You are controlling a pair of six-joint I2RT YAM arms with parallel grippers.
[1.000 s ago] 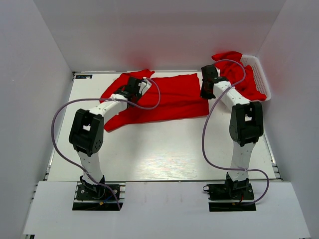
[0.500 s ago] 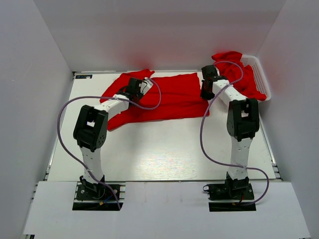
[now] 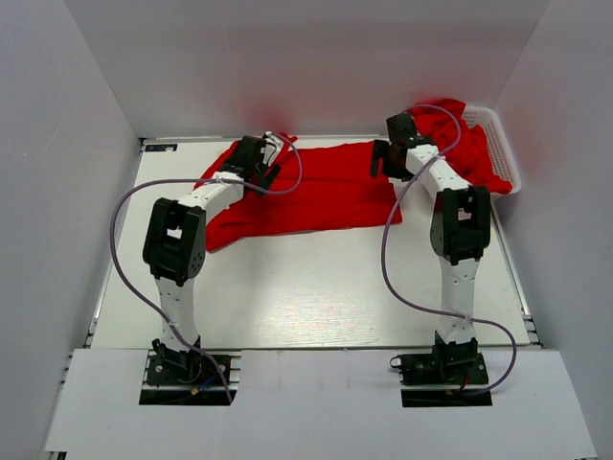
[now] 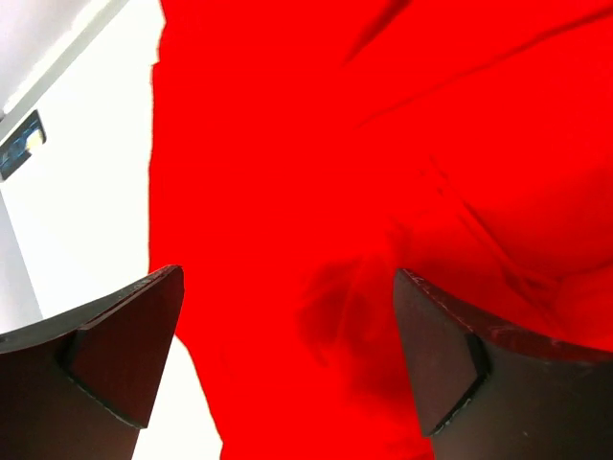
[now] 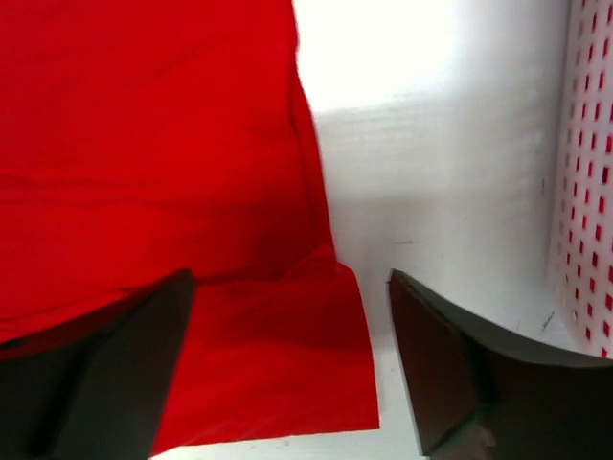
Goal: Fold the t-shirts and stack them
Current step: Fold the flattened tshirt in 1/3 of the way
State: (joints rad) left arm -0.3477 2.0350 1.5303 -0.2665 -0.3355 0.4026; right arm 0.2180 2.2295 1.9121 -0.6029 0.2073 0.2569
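Two end effectors hang over one flat t-shirt (image 3: 326, 192), which is spread across the 12 o'clock part of the white surface (image 3: 306, 287). The left end effector (image 3: 261, 158) sits above the shirt's 10 o'clock end, near a sleeve. Its wrist view shows the left end effector (image 4: 287, 331) with jaws wide apart, red cloth (image 4: 316, 172) filling the gap and nothing gripped. The right end effector (image 3: 386, 160) sits at the shirt's 3 o'clock edge. In its wrist view the right end effector (image 5: 287, 335) also has its jaws apart, framing a layered corner of the shirt (image 5: 172, 172). A red heap (image 3: 474, 153) of t-shirt cloth fills the white lattice basket (image 3: 506, 153) at 2 o'clock.
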